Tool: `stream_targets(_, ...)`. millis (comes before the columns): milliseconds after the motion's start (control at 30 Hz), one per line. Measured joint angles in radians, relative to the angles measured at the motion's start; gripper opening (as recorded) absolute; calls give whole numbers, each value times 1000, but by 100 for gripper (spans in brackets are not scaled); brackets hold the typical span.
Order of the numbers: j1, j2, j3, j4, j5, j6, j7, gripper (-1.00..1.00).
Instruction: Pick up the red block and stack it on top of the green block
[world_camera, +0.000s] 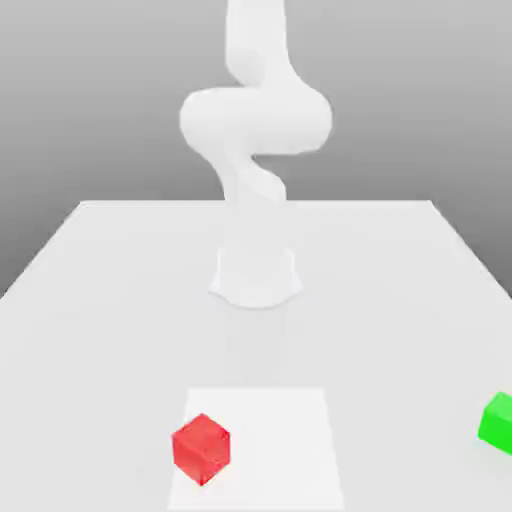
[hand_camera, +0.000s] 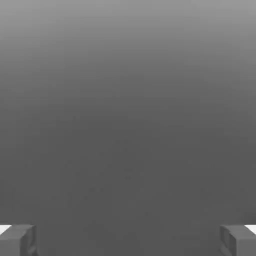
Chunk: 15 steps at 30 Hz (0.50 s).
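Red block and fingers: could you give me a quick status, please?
Fingers wide apart, nothing between them. Red block on the table, untouched. Green block apart at the exterior view's right. Nothing between the two blocks.

One red block (world_camera: 201, 449), at about 7 o'clock on the table (world_camera: 100, 300). One green block (world_camera: 497, 421), at about 4 o'clock. One arm (world_camera: 256, 130), at 12 o'clock. Two fingertips (hand_camera: 17, 240).

Nothing here can be read — no words, numbers, labels or brand marks on anything. The red block (world_camera: 201, 449) and the green block (world_camera: 497, 421) have plain faces, and the white table (world_camera: 400, 300) has only a plain lighter patch.
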<state>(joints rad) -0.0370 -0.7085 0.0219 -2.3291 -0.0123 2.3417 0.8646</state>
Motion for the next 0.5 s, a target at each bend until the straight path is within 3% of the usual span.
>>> stream_targets(500,-163,552,64,-175,-72,250,387,0)
